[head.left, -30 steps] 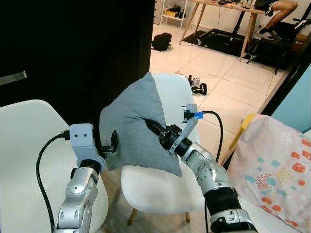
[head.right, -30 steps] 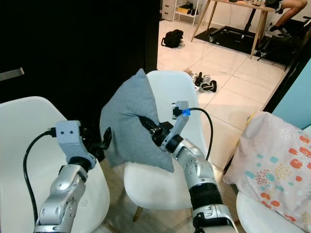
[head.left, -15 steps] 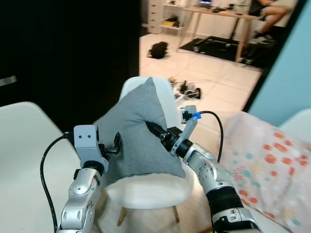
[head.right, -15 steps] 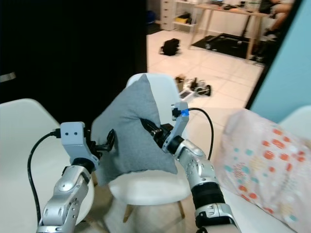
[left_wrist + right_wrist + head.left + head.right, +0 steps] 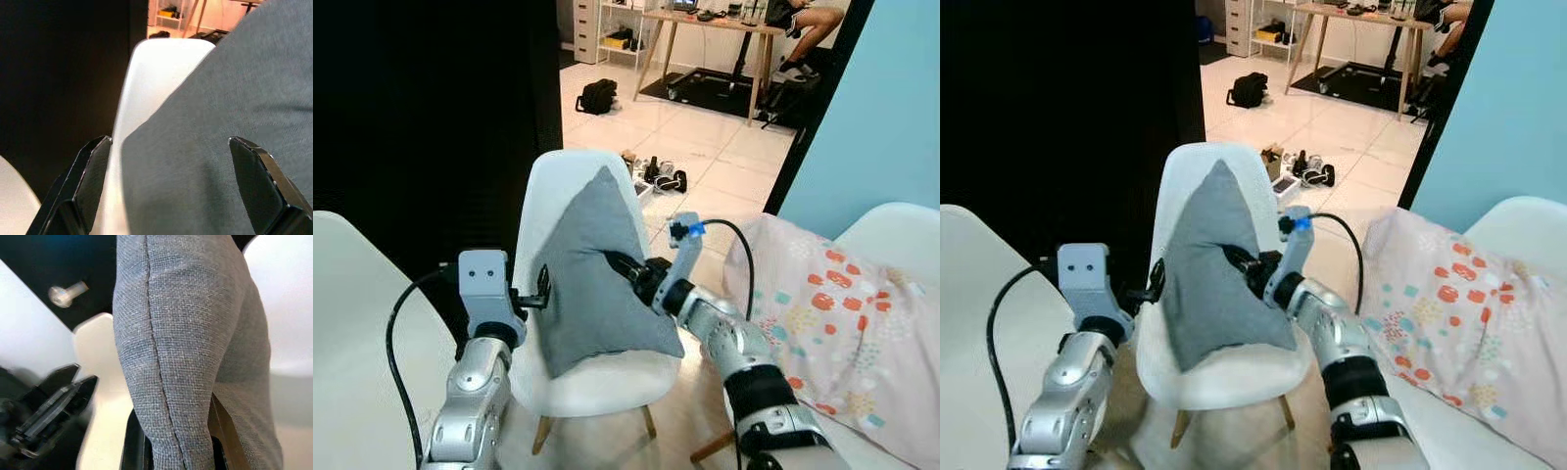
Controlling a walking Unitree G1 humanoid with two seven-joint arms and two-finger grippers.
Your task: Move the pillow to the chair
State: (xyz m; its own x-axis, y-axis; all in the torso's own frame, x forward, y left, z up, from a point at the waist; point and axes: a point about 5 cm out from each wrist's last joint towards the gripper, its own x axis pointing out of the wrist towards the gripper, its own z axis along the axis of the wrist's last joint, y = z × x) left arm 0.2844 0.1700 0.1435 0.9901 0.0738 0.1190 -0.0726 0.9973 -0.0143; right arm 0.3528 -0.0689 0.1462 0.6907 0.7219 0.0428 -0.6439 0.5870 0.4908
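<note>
Nearest, left gripper (image 5: 544, 294) at the left edge of the grey pillow (image 5: 597, 274), fingers (image 5: 93, 176) spread wide, not gripping. Right gripper (image 5: 625, 269) pinched shut on the pillow's fabric, holding it tilted, point up, over the seat of the white chair (image 5: 558, 176). Just to the right, a patterned pillow (image 5: 832, 313) on another white chair (image 5: 896, 225). Farther off, shoes (image 5: 661, 176), a black bag (image 5: 597, 95) and a wooden desk (image 5: 705, 20) on the tiled floor (image 5: 724, 147).

A lived-in home: white chairs (image 5: 578, 382), a patterned pillow (image 5: 832, 323), shoes (image 5: 661, 176) and a bag (image 5: 595, 96) on the tiled floor (image 5: 715, 166), a wooden desk (image 5: 705, 24) beyond.
</note>
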